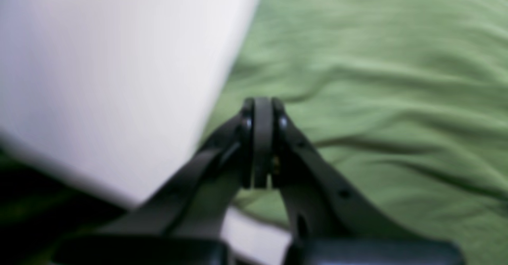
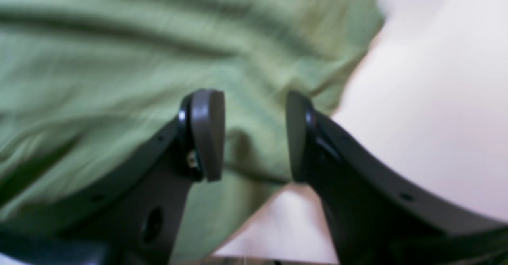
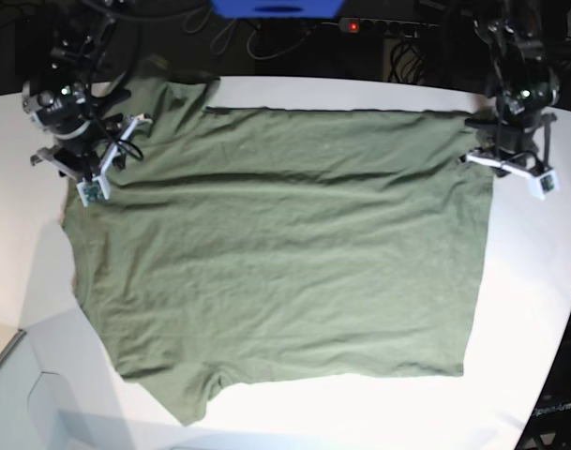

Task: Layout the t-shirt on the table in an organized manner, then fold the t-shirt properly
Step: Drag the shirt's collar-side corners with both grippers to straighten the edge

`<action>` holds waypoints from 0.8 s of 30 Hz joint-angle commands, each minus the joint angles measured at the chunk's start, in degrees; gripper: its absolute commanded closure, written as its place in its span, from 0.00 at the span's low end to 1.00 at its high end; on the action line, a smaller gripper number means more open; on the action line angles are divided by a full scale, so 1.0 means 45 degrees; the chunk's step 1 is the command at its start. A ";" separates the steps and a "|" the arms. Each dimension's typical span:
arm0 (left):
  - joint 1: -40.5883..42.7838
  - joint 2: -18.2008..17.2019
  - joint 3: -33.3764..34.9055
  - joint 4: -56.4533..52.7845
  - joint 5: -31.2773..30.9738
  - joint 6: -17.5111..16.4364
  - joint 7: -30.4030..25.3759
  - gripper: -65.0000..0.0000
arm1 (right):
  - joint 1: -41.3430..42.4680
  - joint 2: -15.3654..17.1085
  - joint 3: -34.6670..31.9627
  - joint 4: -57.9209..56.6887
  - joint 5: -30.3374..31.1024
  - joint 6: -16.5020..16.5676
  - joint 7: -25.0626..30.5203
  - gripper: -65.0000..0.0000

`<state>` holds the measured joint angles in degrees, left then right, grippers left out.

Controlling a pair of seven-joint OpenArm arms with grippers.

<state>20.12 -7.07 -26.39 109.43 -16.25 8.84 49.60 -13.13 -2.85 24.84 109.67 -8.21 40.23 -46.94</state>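
The olive-green t-shirt (image 3: 285,244) lies spread nearly flat on the white table (image 3: 529,300), hem toward the right, sleeves at the upper left and lower left. My right gripper (image 3: 96,169) hovers over the shirt's left edge. In the right wrist view it (image 2: 254,134) is open, with wrinkled t-shirt (image 2: 119,58) under the gap and bare table (image 2: 436,98) to the right. My left gripper (image 3: 508,157) sits at the shirt's upper right corner. In the left wrist view it (image 1: 262,110) is shut with nothing visibly caught, above the t-shirt (image 1: 377,78) edge beside the table (image 1: 99,78).
A power strip (image 3: 360,25) with a red light, cables and a blue object (image 3: 276,7) lie behind the table's far edge. The table's curved edge runs down the right side. A seam crosses the table's lower left corner (image 3: 22,347).
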 commanded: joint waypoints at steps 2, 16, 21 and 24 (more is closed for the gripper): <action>-0.0085 0.0174 -0.0826 0.0425 -0.0149 -0.0021 0.0474 0.99 | -0.0219 0.0058 0.0018 0.0255 0.0154 -0.0051 0.0301 0.60; 0.0227 0.0077 -0.2174 0.0289 -0.0110 -0.2346 0.2095 0.34 | -0.0492 0.0038 0.0018 0.0255 0.0173 -0.0051 0.0301 0.60; 0.0188 0.0077 -0.2174 -0.0141 -0.0091 -0.2463 0.2076 0.43 | -0.0512 0.0018 0.0018 0.0255 0.0173 -0.0051 0.0301 0.60; 0.0130 0.0077 -0.2096 -0.0845 -0.0091 -0.2463 0.2056 0.54 | -0.0512 0.0018 0.0018 0.0255 0.0173 -0.0051 0.0301 0.60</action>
<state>20.95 -6.04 -35.79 104.88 -16.53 -2.22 59.42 -15.62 -3.01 24.80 109.84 -7.86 40.23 -46.46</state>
